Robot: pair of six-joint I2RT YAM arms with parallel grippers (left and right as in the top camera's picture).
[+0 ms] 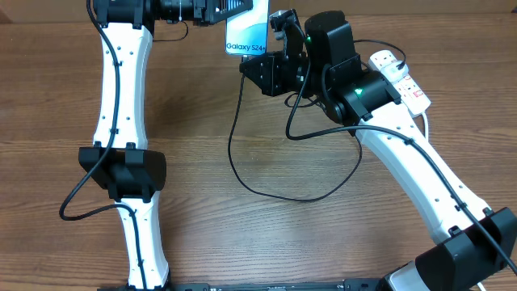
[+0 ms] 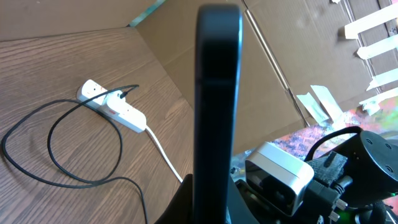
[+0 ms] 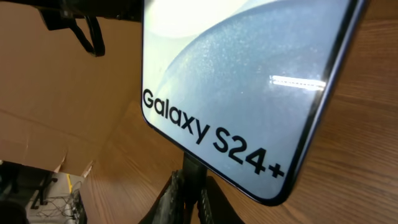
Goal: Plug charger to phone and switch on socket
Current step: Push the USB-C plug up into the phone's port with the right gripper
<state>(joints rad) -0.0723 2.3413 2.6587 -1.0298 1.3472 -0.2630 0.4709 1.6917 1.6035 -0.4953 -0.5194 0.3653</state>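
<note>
My left gripper (image 1: 212, 11) is shut on the phone (image 1: 247, 32) and holds it up off the table at the back. The light blue screen reads "Galaxy S24+". In the left wrist view the phone (image 2: 217, 93) stands edge-on in my left gripper (image 2: 214, 210). My right gripper (image 1: 273, 55) is shut on the charger's connector tip (image 3: 191, 175), which touches the phone's (image 3: 249, 74) bottom edge. The black cable (image 1: 242, 174) loops over the table to the white socket strip (image 1: 400, 74). In the left wrist view its black plug (image 2: 119, 97) sits in the strip (image 2: 112, 107).
A brown cardboard wall (image 2: 205, 56) stands behind the table. The strip's thick white cord (image 2: 163, 155) runs off toward the table edge. The cable's loop (image 2: 53, 155) lies on the wood in the middle. My right arm (image 1: 404, 162) reaches over the right side.
</note>
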